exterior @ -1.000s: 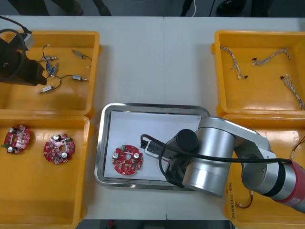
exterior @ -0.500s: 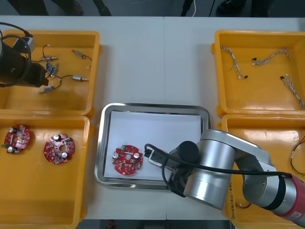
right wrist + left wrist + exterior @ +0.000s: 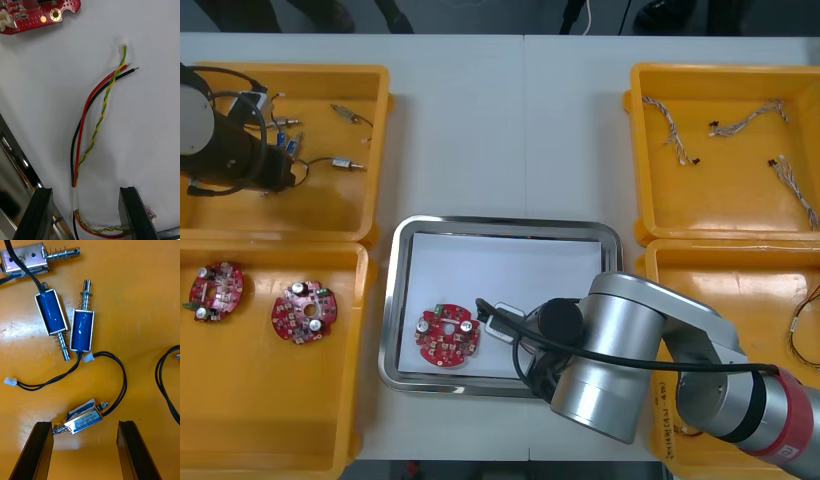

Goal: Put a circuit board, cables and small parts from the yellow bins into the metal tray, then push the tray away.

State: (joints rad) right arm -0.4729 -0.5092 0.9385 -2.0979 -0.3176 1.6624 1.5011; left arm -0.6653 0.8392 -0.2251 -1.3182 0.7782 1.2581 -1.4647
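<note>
**Both grippers open: right over the tray, left over small parts**

The right gripper [image 3: 85, 193] hangs low over the white inside of the shiny rectangular metal tray [image 3: 505, 226] at the table's middle. Its black fingers stand spread and released. Between them, touching neither, lies a cable of red, black and twisted yellow-green wires [image 3: 92, 123]. A round red circuit board [image 3: 448, 336] lies in the tray just beyond the cable's free ends.

The left gripper [image 3: 84, 427] hovers inside the far yellow plastic bin [image 3: 330, 215] on the left, fingers apart and grasping nothing. A small silver metal part [image 3: 83, 420] lies between the fingertips. Two blue-bodied small metal parts [image 3: 80, 330] lie side by side beyond it.
</note>
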